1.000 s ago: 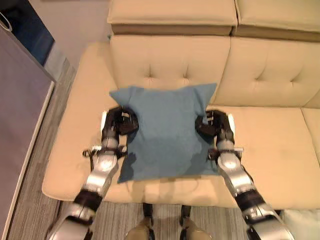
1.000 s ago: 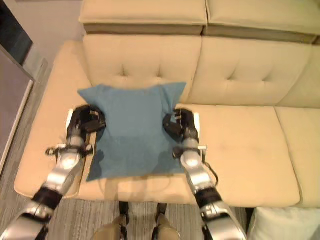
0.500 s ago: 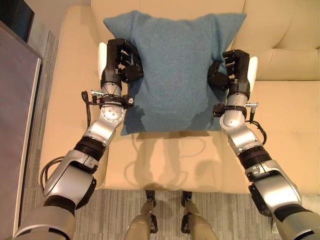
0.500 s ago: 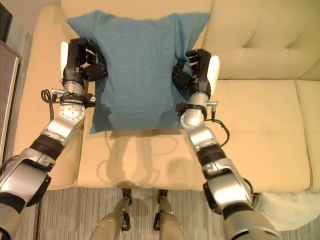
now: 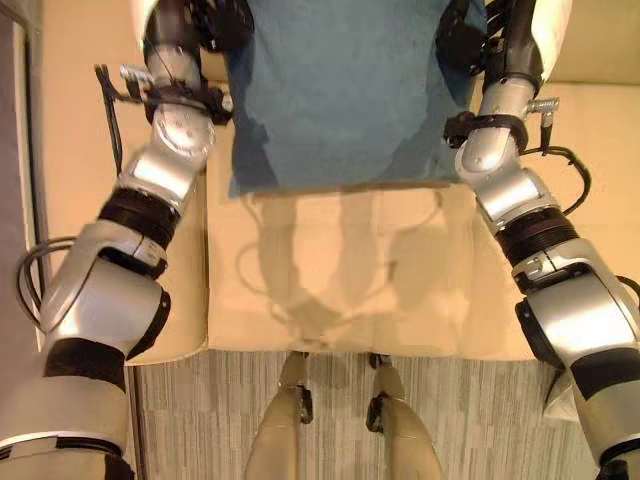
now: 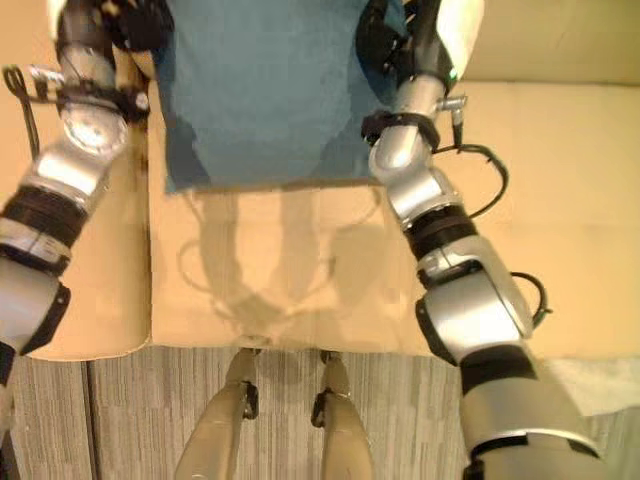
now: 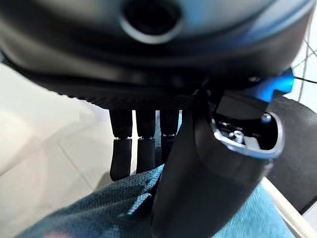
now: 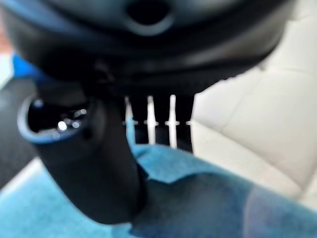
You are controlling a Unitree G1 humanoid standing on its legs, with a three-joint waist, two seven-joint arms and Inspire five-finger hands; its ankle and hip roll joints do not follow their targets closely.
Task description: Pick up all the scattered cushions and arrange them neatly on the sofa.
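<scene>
Gripping the blue cushion [image 5: 340,90] by its two sides — left hand [image 5: 205,20] and right hand [image 5: 480,35], fingers curled round its edges — above the sofa [image 5: 330,290] seat.

sofa [image 5: 340,290]: cream (warm light) | floor [image 5: 200,420]: grey striped carpet

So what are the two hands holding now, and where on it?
The blue fabric cushion: left hand pinches its left edge, right hand its right edge.
</scene>
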